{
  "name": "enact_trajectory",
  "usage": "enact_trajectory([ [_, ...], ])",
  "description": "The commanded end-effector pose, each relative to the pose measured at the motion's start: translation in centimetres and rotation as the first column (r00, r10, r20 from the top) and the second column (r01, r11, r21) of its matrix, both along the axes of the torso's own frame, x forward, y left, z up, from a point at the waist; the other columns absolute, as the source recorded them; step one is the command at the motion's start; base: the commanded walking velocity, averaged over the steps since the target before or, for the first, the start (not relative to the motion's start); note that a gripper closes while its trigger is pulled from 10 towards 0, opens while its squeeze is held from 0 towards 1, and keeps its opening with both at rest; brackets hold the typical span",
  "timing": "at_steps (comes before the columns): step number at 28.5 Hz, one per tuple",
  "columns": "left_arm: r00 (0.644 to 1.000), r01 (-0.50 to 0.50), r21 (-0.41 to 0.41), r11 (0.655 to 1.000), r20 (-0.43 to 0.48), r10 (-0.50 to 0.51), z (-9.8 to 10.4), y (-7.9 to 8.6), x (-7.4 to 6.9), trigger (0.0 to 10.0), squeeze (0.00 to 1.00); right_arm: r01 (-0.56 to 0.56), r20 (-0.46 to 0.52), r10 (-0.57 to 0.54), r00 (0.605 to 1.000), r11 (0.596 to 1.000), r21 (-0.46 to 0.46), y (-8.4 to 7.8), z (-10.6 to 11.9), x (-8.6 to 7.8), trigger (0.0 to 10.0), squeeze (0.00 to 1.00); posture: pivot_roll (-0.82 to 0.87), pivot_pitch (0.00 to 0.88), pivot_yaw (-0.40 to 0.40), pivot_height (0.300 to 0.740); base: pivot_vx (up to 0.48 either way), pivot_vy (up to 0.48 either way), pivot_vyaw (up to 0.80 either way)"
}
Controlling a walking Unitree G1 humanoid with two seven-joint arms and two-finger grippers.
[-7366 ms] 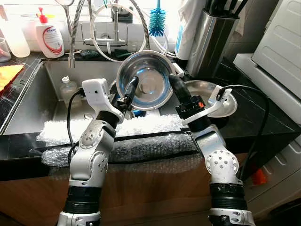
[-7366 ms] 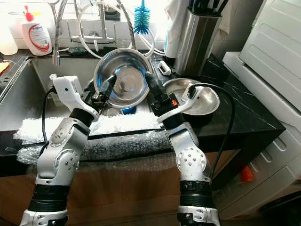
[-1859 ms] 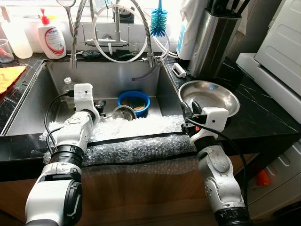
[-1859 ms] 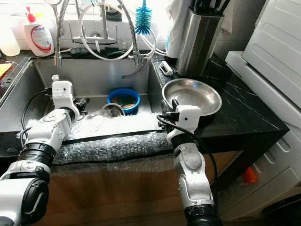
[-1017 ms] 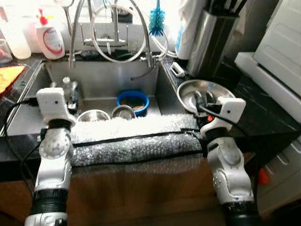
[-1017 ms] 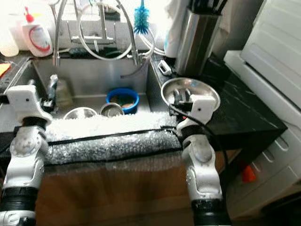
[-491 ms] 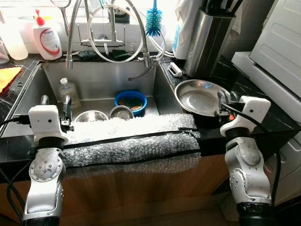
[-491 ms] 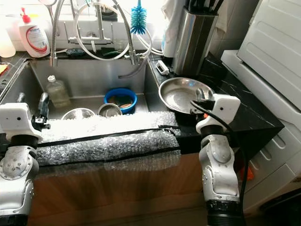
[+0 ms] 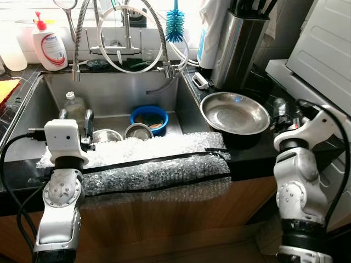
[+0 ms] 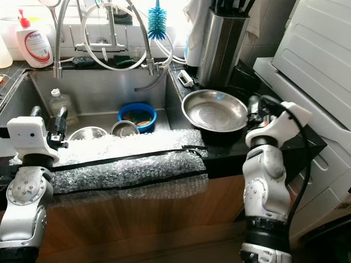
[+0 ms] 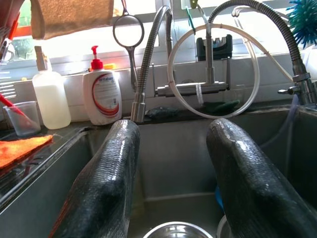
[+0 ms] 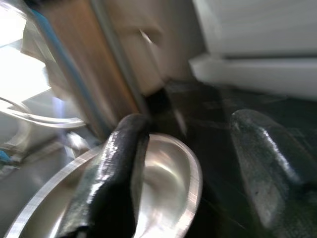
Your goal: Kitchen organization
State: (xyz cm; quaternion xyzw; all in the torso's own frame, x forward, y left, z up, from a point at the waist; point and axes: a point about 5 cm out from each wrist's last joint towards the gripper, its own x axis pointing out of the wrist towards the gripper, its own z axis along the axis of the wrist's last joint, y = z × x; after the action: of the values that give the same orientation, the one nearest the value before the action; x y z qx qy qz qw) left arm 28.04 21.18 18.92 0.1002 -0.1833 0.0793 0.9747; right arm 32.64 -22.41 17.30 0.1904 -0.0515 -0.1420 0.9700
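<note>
Two pincers empty, left pincer [image 11: 168, 183] spread, right pincer [image 12: 193, 178] spread

- Both arms are silver-grey metal, built from rounded joint housings with round caps and small screws.
- Each forearm ends below in a ribbed black collar.
- A boxy white camera housing sits on each wrist.
- Black cables loop from each wrist housing back along the arm; the right one arcs wide.
- The left gripper [image 11: 171, 188] has two long black fingers [image 11: 106, 183] with a finely textured, slightly glossy skin and rounded tips.
- The right gripper [image 12: 190, 173] has matching black fingers [image 12: 119, 173], blurred here.
</note>
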Motion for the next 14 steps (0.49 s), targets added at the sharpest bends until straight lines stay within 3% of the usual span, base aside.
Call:
enact_trajectory([
  [1,1.0,0.014,0.017,1.0,0.01,-0.014,0.5,-0.3,0.1,10.0,0.0,0.03,-0.058,-0.027,0.998,0.999,0.042,-0.6,-0.7,0.3,10.0,0.0,0.0,0.0,-0.084,0.74,0.0,0.0,0.0],
  [4,1.0,0.019,0.021,1.0,0.005,-0.019,0.6,-0.4,0.1,10.0,0.0,0.067,-0.167,-0.051,0.985,0.994,0.09,-1.6,-1.4,1.2,10.0,0.0,0.0,0.0,-0.085,0.74,0.0,0.0,0.0],
  [14,1.0,0.021,0.021,1.0,0.014,-0.022,0.9,-0.5,0.2,10.0,0.0,0.02,-0.204,0.016,0.979,0.985,0.172,-0.5,-0.9,3.2,10.0,0.0,0.01,0.0,-0.088,0.74,0.0,0.0,0.0],
])
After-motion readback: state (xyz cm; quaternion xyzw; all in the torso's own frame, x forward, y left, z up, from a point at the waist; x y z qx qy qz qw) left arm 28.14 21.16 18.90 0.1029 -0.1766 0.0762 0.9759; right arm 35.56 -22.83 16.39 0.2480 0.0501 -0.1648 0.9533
